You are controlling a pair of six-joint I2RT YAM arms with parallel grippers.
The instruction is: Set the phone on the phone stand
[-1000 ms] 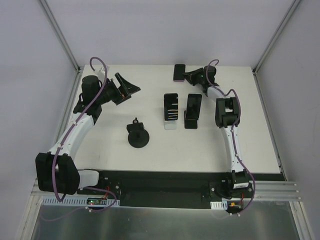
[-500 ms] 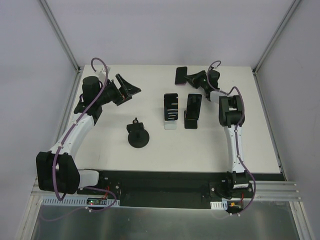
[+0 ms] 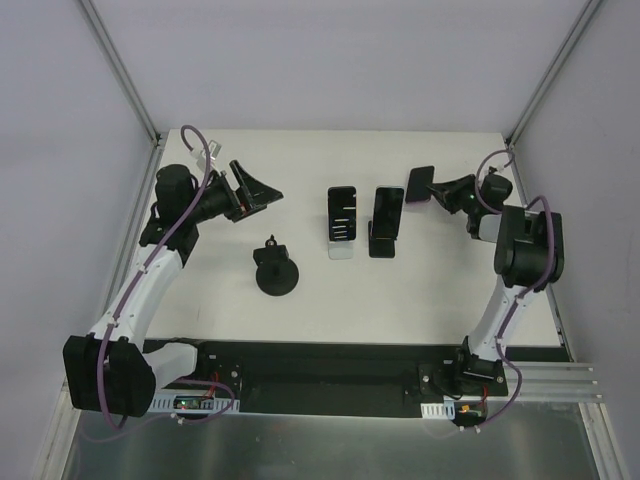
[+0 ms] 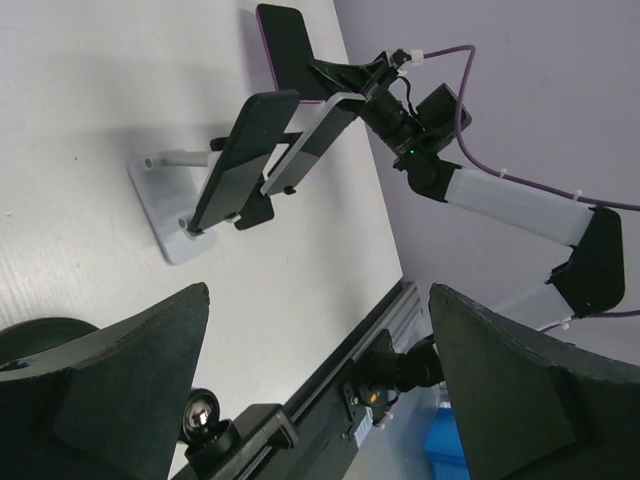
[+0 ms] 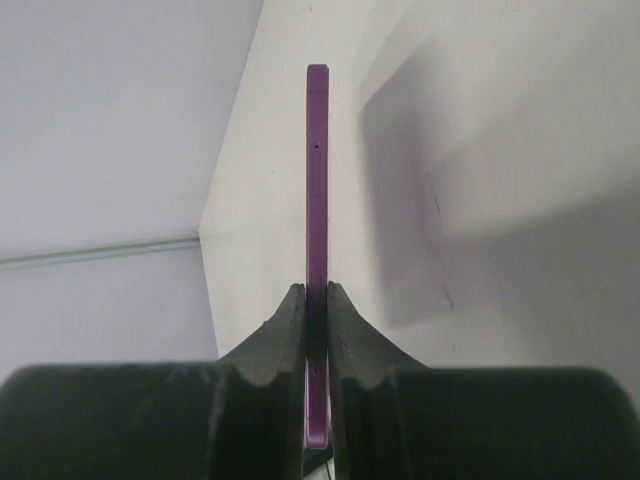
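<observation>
My right gripper (image 3: 441, 192) is shut on a purple phone (image 3: 420, 186) and holds it in the air just right of two stands. In the right wrist view the phone (image 5: 317, 180) is edge-on, pinched between my right gripper's (image 5: 317, 300) fingers. A round black stand (image 3: 275, 272) with a ball head sits empty at the centre left. My left gripper (image 3: 262, 186) is open and empty, up and left of that stand. In the left wrist view, the left gripper (image 4: 320, 400) frames the held phone (image 4: 288, 45) far off.
A white stand (image 3: 342, 248) bears a dark phone (image 3: 342, 212). Beside it a black stand (image 3: 384, 246) bears another phone (image 3: 388, 210). Both show in the left wrist view, the white stand (image 4: 160, 215) nearest. Grey walls enclose the table on three sides.
My right arm has swung right and toward the front, carrying the purple phone from the back of the table to just right of the black stand. My left arm shifted slightly.
</observation>
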